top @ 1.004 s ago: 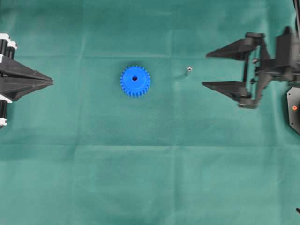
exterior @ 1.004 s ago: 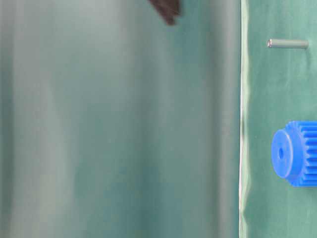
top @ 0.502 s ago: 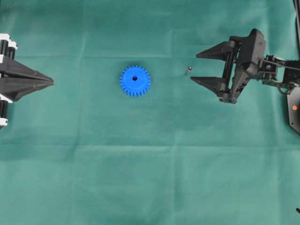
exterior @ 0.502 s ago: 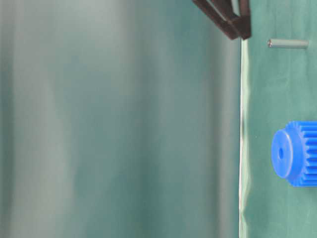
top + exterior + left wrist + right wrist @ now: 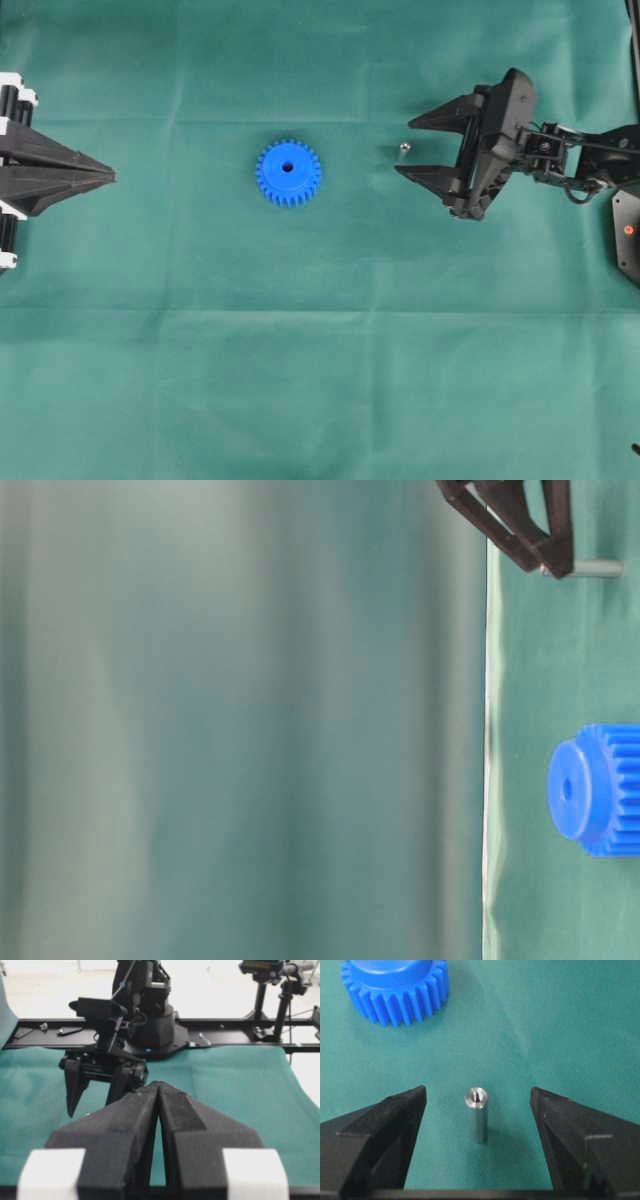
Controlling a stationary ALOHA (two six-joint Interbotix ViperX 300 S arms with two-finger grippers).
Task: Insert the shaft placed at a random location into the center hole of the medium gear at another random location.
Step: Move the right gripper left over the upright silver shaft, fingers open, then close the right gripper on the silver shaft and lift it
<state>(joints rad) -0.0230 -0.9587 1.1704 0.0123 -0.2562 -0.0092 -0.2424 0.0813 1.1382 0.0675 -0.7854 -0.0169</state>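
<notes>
Fingers (image 5: 385, 1125) of the right gripper (image 5: 476, 1130) are spread wide around the upright shaft (image 5: 477, 1115), not touching it. Left gripper (image 5: 159, 1110) sits pressed together, well apart. Nothing is grasped yet; pickup and insertion into the medium gear (image 5: 288, 172) center hole (image 5: 287, 167) remain.

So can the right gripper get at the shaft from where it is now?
Probably yes. The right gripper is open with the upright shaft standing between its fingers, apart from both, and nothing blocks it; the gear sits well beyond.

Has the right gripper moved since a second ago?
Yes. The right gripper has moved left toward the standing shaft, now open around it; the blue gear stayed put.
</notes>
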